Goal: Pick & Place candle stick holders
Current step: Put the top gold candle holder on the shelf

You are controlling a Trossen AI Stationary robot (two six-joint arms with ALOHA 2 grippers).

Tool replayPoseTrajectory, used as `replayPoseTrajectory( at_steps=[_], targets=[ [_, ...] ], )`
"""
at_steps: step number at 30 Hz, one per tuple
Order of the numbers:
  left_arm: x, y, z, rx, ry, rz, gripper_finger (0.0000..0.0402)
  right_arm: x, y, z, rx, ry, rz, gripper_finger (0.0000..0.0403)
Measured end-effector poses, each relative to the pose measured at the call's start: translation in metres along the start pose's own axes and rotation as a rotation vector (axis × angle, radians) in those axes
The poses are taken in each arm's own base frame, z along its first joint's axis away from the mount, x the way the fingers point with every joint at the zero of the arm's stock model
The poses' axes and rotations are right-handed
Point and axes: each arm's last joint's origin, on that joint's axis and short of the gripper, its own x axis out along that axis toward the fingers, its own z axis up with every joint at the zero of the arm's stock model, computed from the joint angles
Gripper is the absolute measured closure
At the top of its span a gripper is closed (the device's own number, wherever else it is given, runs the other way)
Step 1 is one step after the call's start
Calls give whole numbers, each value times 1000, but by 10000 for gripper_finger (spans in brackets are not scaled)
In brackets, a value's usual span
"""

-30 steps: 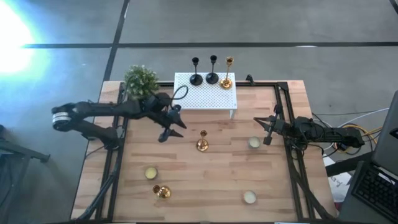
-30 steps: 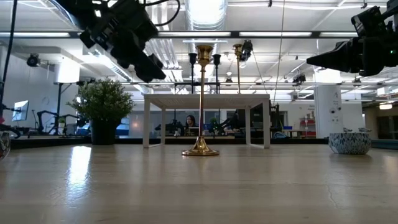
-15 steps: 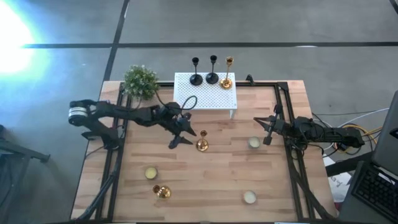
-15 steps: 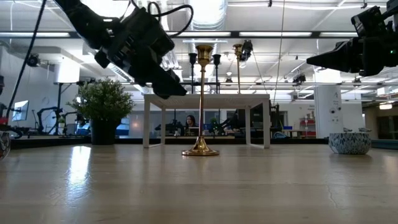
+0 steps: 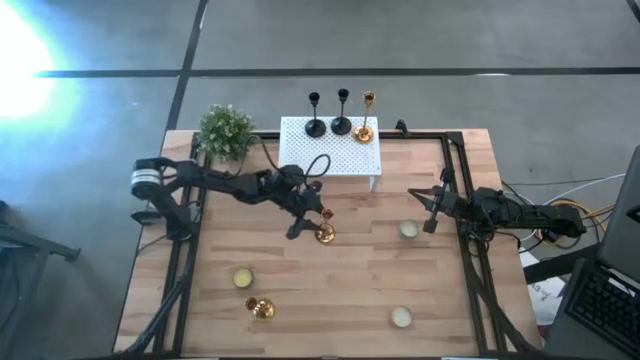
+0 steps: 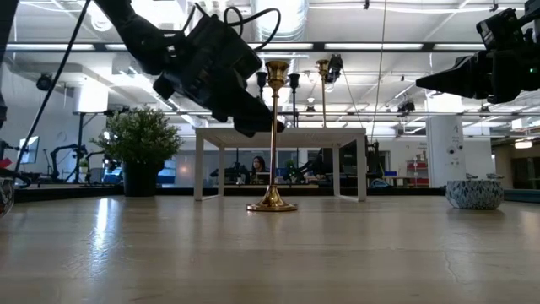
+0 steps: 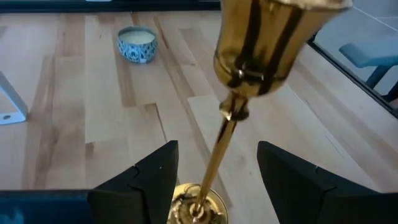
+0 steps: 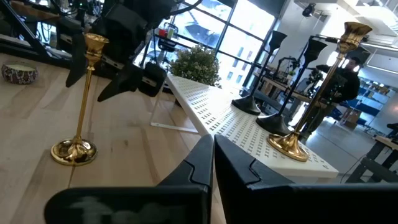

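Observation:
A gold candle stick holder (image 5: 325, 230) stands upright on its round base (image 6: 272, 205) near the table's middle. My left gripper (image 5: 310, 222) is open and comes at it from the table's left, slanting a little downward. Its two fingers (image 7: 149, 180) stand on either side of the slim stem (image 7: 219, 152) without touching it, below the cup top (image 7: 261, 50). A second gold holder (image 5: 260, 308) stands near the front left. Two black holders (image 5: 316, 115) and a gold one (image 5: 366, 118) stand on the white rack (image 5: 330, 155). My right gripper (image 5: 432, 208) waits shut at the right.
A potted plant (image 5: 226, 131) stands at the far left corner beside the rack. Small candle tins sit at the front left (image 5: 242, 277), right of centre (image 5: 408, 229) and front right (image 5: 401, 317). A dark frame (image 5: 470, 250) runs along the table's sides.
My left gripper has moved toward the table's right edge and down, from beside the plant to the middle gold holder, so its fingers now flank the stem. Its finger gap looks unchanged. The holder has stayed where it was.

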Motion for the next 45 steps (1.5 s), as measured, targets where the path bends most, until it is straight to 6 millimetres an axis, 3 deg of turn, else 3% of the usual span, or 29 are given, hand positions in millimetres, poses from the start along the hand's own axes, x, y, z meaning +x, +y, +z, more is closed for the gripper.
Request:
replayPoseTrajectory(
  at_steps=[7, 17, 34, 45],
  targets=[
    [2, 1, 2, 9, -3, 1, 222, 0, 0, 0, 0, 0, 0, 394],
    [2, 1, 2, 28, -7, 6, 380, 0, 0, 0, 0, 0, 0, 394],
    [-2, 0, 5, 27, -9, 13, 383, 0, 0, 0, 0, 0, 0, 394],
    [-31, -10, 29, 27, -36, 137, 383, 0, 0, 0, 0, 0, 0, 394]
  ],
)
